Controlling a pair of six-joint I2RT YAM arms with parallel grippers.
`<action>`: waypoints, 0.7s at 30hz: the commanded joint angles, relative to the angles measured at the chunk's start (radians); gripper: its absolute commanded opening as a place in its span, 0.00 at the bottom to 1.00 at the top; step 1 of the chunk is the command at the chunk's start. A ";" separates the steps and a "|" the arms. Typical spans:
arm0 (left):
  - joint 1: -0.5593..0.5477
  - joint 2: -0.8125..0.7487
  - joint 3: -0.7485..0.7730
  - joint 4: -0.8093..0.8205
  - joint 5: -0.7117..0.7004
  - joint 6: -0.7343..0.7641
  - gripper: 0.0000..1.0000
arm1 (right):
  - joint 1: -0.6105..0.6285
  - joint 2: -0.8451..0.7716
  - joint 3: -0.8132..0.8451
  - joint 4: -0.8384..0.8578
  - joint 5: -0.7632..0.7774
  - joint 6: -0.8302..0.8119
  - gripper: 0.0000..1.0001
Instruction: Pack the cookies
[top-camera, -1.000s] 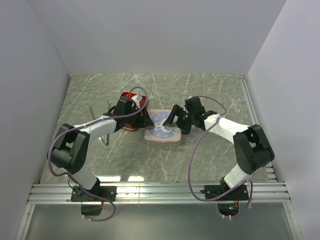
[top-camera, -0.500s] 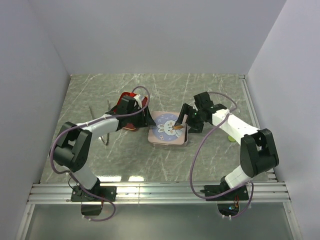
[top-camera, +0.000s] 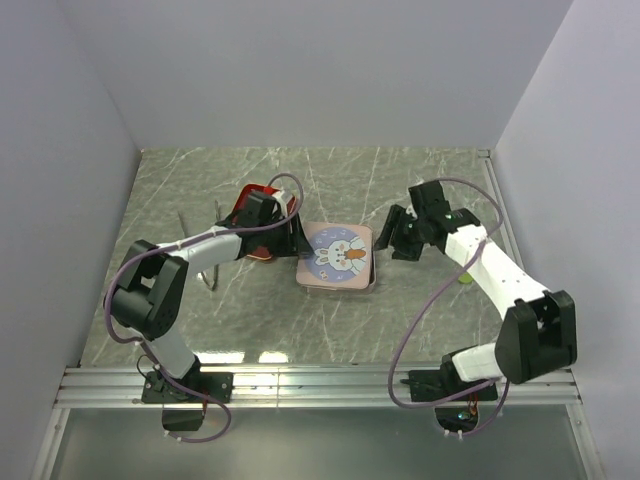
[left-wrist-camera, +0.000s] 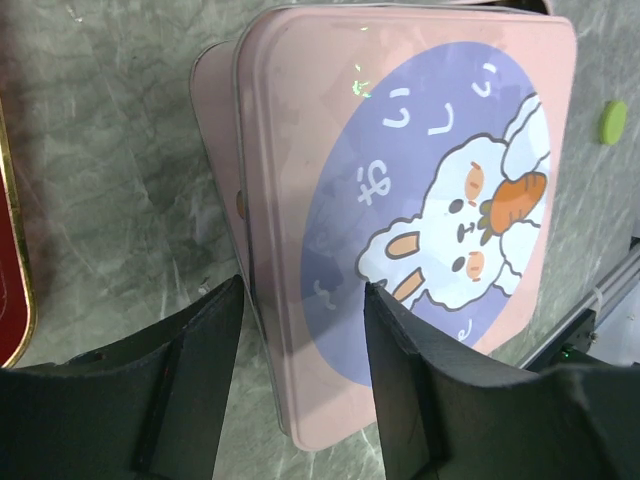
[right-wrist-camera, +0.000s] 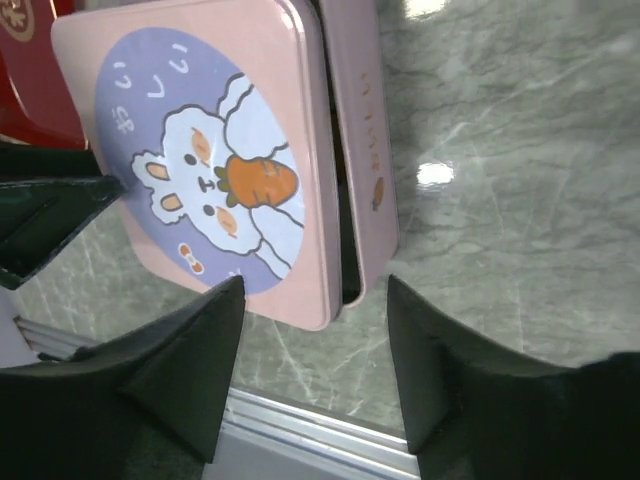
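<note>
A pink tin lies mid-table, its rabbit-print lid (top-camera: 340, 256) resting slightly askew on the base (right-wrist-camera: 365, 150). My left gripper (top-camera: 292, 243) is open, and its fingers (left-wrist-camera: 195, 390) straddle the tin's left edge (left-wrist-camera: 245, 230). My right gripper (top-camera: 398, 238) is open and empty, just clear of the tin's right side; the lid (right-wrist-camera: 200, 150) lies ahead of its fingertips (right-wrist-camera: 190, 370). One green cookie (top-camera: 462, 277) lies on the table to the right and also shows in the left wrist view (left-wrist-camera: 613, 121). The other cookies are hidden.
A red tin (top-camera: 262, 205) sits behind my left gripper, and its gold rim shows in the left wrist view (left-wrist-camera: 12, 250). A thin metal tool (top-camera: 210, 272) lies on the left. The metal rail (top-camera: 320, 380) runs along the near edge.
My right gripper laid the lid flat on the tin, let go and drew back to the right. The left gripper stayed at the tin's left edge.
</note>
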 joint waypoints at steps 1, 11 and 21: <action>-0.008 -0.009 0.039 -0.017 -0.025 -0.005 0.57 | -0.029 -0.066 -0.077 -0.015 0.075 -0.020 0.59; -0.008 -0.020 0.103 -0.142 -0.075 -0.021 0.57 | -0.062 -0.057 -0.292 0.134 0.028 0.026 0.20; -0.019 -0.028 0.096 -0.189 -0.079 -0.041 0.58 | -0.026 0.072 -0.228 0.194 -0.003 0.042 0.16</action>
